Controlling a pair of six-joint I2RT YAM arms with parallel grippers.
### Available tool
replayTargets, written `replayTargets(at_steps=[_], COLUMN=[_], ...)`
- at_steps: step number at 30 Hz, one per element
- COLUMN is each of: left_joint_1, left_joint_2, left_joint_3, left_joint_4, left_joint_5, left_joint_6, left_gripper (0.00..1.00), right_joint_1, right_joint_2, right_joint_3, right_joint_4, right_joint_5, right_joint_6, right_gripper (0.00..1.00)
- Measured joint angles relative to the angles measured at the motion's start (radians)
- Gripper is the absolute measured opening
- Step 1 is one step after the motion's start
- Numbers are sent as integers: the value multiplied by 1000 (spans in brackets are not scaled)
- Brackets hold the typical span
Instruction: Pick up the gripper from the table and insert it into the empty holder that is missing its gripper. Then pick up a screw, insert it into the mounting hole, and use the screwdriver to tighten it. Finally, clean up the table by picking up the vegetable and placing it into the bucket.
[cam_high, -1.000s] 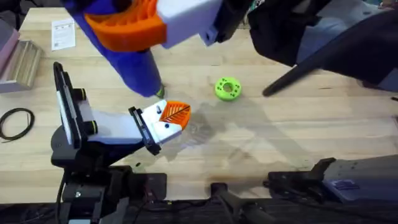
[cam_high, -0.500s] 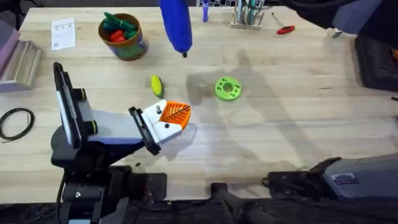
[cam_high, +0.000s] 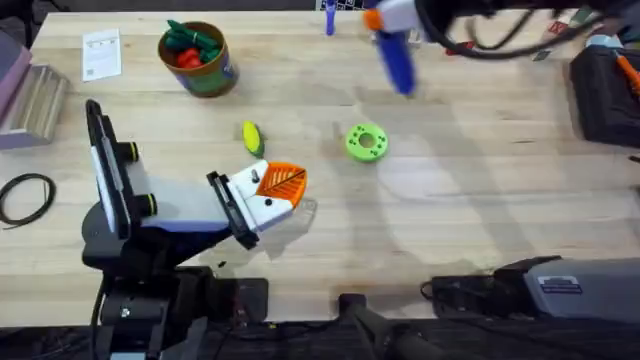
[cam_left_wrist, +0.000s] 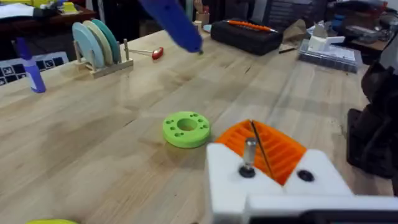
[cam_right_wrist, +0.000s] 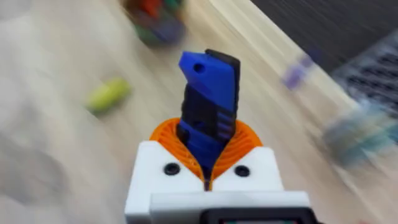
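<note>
Two arms of mine over one wooden tabletop (cam_high: 480, 230). L arm lies low at the near left edge, w/ its end effector (cam_high: 268, 195) resting near the tabletop's middle. It's the biggest thing down there: white holder (cam_high: 262, 208) w/ the orange ribbed gripper (cam_high: 281, 181) seated in it. In the L wrist view a screw (cam_left_wrist: 249, 155) stands upright in the holder's (cam_left_wrist: 273, 186) hole, just in front of the gripper (cam_left_wrist: 273, 149). Can't tell if that end effector's fingers are apart or together.

R end effector (cam_right_wrist: 208, 165) is up at the far side, right of centre, closed on the blue screwdriver (cam_right_wrist: 208, 102); orange pads (cam_right_wrist: 249, 143) clamp its body on both sides. From overhead the screwdriver (cam_high: 393, 55) hangs tip down over the far tabletop, well apart from the holder. L wrist view catches it (cam_left_wrist: 174, 25) too, high and far off.

Bucket (cam_high: 207, 72) sits at the far left, red and green toy veg inside. Green disc w/ holes (cam_high: 366, 142) lies right of the L end effector, apart from it. Yellow vegetable (cam_high: 252, 136) lies on the bare tabletop between bucket and holder, nearer the holder, touching neither.
</note>
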Motion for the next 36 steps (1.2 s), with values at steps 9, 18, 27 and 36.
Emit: replayTargets(at_steps=[9,18,27,36], left_joint_1=[0,0,0,0], left_joint_2=[0,0,0,0], left_joint_3=[0,0,0,0], left_joint_4=[0,0,0,0], left_joint_5=[0,0,0,0], left_joint_6=[0,0,0,0], left_gripper=[16,16,16,16], right_joint_1=[-89,-107,-115,-115], right_joint_2=[51,259,354,354], right_joint_3=[16,17,17,17], right_joint_4=[-349,-331,-322,-317], right_joint_5=[374,548,588,599], right_joint_6=[-580,-758,-790,-790], right_gripper=[21,21,21,942])
